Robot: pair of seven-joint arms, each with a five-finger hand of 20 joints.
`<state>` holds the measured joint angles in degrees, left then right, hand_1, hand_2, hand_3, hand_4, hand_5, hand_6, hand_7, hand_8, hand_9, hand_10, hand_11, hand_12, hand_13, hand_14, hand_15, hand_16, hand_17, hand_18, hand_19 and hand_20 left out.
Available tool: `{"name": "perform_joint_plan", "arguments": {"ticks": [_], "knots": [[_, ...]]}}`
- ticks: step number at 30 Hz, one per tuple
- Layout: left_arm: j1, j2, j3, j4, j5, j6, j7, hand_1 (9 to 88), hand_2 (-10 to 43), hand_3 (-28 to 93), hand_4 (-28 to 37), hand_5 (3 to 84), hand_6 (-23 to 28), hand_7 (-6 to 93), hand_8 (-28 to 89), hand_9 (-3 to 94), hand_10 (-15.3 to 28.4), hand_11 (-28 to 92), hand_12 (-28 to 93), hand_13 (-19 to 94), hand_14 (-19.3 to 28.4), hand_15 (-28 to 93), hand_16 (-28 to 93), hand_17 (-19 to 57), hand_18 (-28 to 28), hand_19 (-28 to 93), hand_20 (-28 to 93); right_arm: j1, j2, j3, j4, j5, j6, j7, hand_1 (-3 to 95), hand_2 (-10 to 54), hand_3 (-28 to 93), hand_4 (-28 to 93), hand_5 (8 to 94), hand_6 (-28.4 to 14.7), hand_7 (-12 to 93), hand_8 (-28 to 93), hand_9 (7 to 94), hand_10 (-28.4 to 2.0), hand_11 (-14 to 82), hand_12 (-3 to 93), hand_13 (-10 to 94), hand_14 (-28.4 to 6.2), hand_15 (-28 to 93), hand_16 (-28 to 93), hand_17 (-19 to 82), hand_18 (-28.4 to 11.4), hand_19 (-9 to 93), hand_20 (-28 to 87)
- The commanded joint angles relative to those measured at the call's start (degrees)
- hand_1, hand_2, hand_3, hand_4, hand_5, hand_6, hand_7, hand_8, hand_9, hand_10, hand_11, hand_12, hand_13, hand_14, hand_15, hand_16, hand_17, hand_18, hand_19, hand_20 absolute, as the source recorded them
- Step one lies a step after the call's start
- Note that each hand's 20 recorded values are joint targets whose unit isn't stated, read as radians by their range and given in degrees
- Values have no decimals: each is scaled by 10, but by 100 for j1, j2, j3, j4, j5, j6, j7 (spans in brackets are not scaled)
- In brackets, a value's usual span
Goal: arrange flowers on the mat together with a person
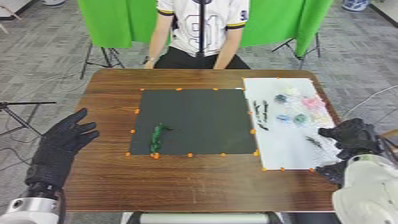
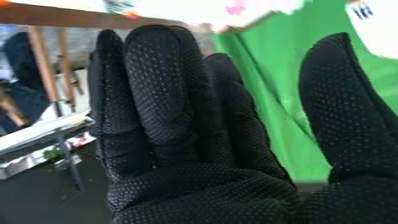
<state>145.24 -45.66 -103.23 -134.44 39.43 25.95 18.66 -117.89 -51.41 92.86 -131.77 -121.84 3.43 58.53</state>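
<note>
In the head view my left hand [image 1: 64, 142] is at the table's left edge, open, with nothing in it. My right hand [image 1: 357, 140] is over the table's right edge beside the white sheet [image 1: 275, 150]; in the right wrist view the right hand [image 2: 169, 115] has straight fingers and the thumb apart, holding nothing. One green stem [image 1: 156, 139] lies on the lower left of the dark mat [image 1: 195, 117]. Dark green stems [image 1: 261, 114] lie on the white sheet, with pink flowers [image 1: 313, 103], pale blue and green blooms [image 1: 299, 118], and a small dark sprig [image 1: 314, 142] near my right hand.
A person sits across the brown table [image 1: 178, 182], arms lowered at its far edge. Small orange markers [image 1: 190, 155] line the mat and the sheet. Behind the person hangs a green cloth [image 1: 258, 30], and a tripod [image 1: 107, 57] stands beyond the table's far left corner.
</note>
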Motion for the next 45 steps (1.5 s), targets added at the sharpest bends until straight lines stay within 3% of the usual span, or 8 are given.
{"name": "perform_joint_plan", "arguments": {"ticks": [1,22,32,34,38,45], "knots": [[140,48,-27,-32,-58,89,49,251,54,801,-265,337,78,172,-119,322,198,349,91,222,253,623,-134,-77,224,558,71,218,157,-392,413,-641,-394,485,361,-24,626,-179,526,-89,113,-89,644,-225,339,186,677,-162,677,111,457,-229,932,-174],[63,7,-55,-6,-7,26,-16,250,53,802,-265,338,78,172,-118,324,198,355,92,224,253,624,-133,-77,224,559,72,889,281,-802,986,-517,-1689,872,421,-60,603,-169,553,-78,98,-80,670,-215,359,196,709,-139,683,136,496,-213,932,-151],[112,-17,-91,-15,5,17,-27,250,53,802,-265,338,78,171,-118,323,197,355,92,224,254,624,-133,-77,225,560,74,1120,288,-1070,1338,-608,-2082,769,488,-92,593,-193,696,-63,104,-86,703,-192,377,200,716,-120,685,140,501,-198,932,-138],[107,-26,-100,-13,5,10,-39,251,53,801,-265,338,78,171,-118,324,198,355,92,224,253,624,-133,-77,225,560,74,1196,292,-1177,1452,-721,-2127,734,537,-95,548,-204,743,-62,97,11,733,-178,382,200,730,-109,680,141,511,-190,932,-132],[69,-19,-87,0,8,8,-27,250,53,802,-264,338,78,171,-118,324,197,356,92,224,254,624,-133,-77,225,560,74,1223,307,-1235,1554,-772,-1933,665,665,-95,427,-199,866,-39,125,75,836,-128,373,253,824,-61,654,174,586,-151,932,-50],[126,-24,-92,-20,-1,42,3,250,52,802,-264,339,79,172,-118,323,198,355,91,223,254,624,-133,-77,225,560,74,1074,362,-1213,1623,-1043,-1177,361,674,-95,450,-217,898,-29,142,80,886,-116,393,216,874,-44,642,192,634,-132,932,12]]}}
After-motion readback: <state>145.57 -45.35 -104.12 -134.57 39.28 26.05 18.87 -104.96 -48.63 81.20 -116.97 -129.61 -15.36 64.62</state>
